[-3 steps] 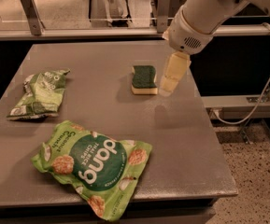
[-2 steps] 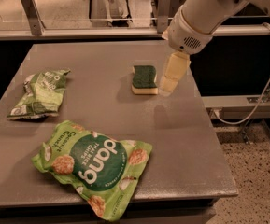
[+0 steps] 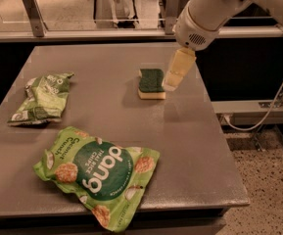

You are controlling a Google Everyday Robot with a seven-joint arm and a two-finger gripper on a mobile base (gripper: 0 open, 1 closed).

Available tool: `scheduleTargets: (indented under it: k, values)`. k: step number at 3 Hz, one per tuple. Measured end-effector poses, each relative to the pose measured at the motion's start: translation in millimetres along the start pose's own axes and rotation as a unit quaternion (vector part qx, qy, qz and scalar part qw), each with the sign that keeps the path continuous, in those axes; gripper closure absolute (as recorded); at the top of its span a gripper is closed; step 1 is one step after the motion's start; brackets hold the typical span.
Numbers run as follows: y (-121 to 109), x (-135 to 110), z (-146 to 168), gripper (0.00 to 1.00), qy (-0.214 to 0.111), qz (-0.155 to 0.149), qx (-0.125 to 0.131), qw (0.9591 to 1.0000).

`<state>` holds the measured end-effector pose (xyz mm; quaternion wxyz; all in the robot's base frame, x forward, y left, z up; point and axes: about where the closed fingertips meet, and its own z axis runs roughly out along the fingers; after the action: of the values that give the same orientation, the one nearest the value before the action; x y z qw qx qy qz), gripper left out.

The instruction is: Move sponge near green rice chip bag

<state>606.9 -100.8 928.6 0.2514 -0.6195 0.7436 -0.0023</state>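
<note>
Only the gripper has moved: it is just right of the sponge point(image 3: 151, 82), grip I cannot tell; the green rice chip bag point(image 3: 99, 173) is well apart.

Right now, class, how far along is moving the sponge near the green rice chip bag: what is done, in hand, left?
Done: nothing yet, as the gripper is still above the table, to the right of the sponge. In hand: the approach; the sponge lies on the table, not lifted. Left: grasping it and carrying it to the green rice chip bag, which lies apart at the near edge.
</note>
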Motion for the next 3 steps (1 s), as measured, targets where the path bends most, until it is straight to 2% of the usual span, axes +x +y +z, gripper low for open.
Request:
scheduleTargets:
  k: [1,2,3]
  values:
    - [-18.3,-0.8,14.5,0.0,-0.029,0.02,0.017,0.9992]
    - [-22.2,-2.4,42.8,0.0,-0.063,0.044,0.006,0.997]
    - [-13.6,-0.1,67.9,0.0,-0.084,0.071,-0.014,0.9939]
